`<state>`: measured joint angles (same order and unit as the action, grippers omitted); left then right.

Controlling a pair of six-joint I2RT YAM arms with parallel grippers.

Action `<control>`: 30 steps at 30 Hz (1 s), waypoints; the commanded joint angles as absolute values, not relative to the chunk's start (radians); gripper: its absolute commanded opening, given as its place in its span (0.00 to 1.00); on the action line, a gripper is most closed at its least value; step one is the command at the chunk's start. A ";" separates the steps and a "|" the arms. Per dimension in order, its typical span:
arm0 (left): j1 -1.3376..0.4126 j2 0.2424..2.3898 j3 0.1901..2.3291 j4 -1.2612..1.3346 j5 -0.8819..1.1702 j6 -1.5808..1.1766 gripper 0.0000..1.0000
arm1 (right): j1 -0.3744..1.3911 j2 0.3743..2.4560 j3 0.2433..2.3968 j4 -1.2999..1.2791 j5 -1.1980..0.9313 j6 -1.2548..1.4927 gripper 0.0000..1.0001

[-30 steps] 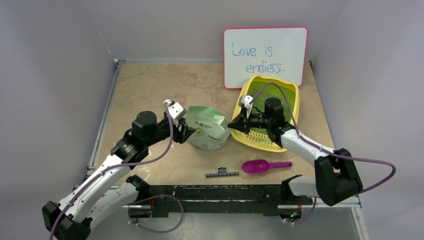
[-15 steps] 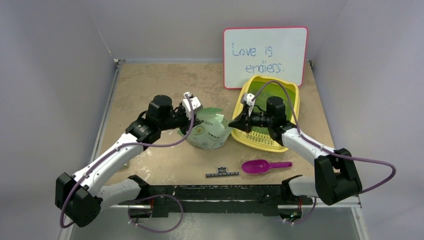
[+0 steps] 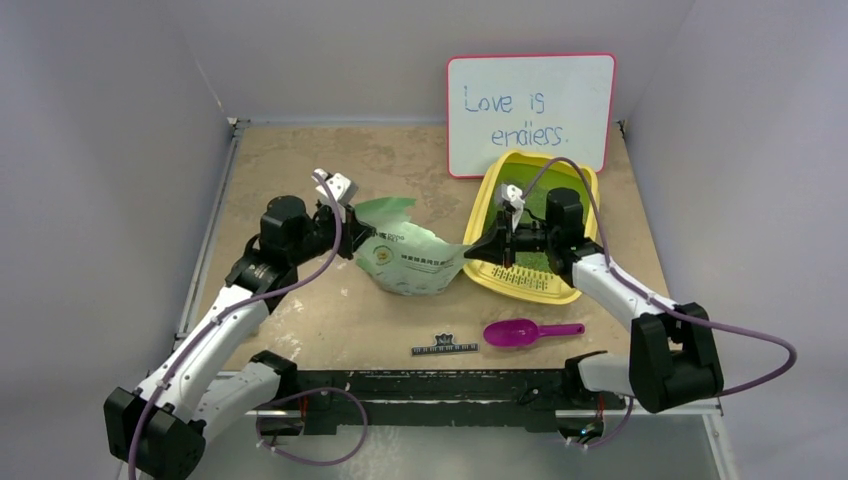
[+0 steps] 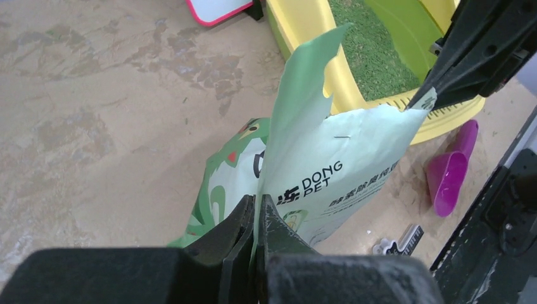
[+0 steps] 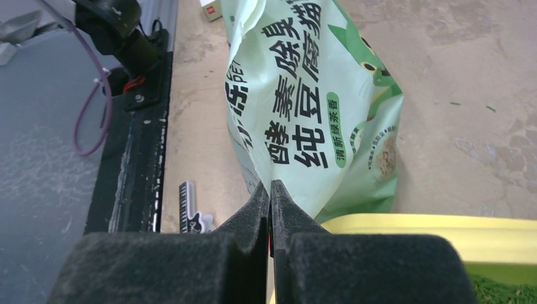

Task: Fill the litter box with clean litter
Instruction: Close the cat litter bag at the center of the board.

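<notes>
Pour setup: my left pincer (image 4: 256, 209) and right pincer (image 5: 271, 190) clamp the bag (image 3: 410, 260) top; next, lift and tip it over the litter box (image 3: 530, 292).

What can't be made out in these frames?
- How much is left inside the bag: it is opaque in all views.
- Depth of the clean litter in the litter box: the right arm crosses it in the top view, and the frame's top edge cuts it in the left wrist view.
- What the small black strip is: too small in the top view.
</notes>
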<state>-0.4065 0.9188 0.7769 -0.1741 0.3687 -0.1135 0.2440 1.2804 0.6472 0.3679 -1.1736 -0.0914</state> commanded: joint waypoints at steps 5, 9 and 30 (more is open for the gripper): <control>-0.319 0.989 0.848 -0.071 0.416 -0.211 0.00 | 0.240 1.382 0.847 0.052 -1.220 -0.193 0.37; -0.316 1.007 0.867 -0.089 0.432 -0.207 0.00 | 0.263 1.419 0.899 0.038 -1.166 -0.160 0.49; -0.286 1.071 0.903 -0.092 0.434 -0.242 0.00 | 0.437 1.542 0.899 0.487 -1.082 -0.107 0.75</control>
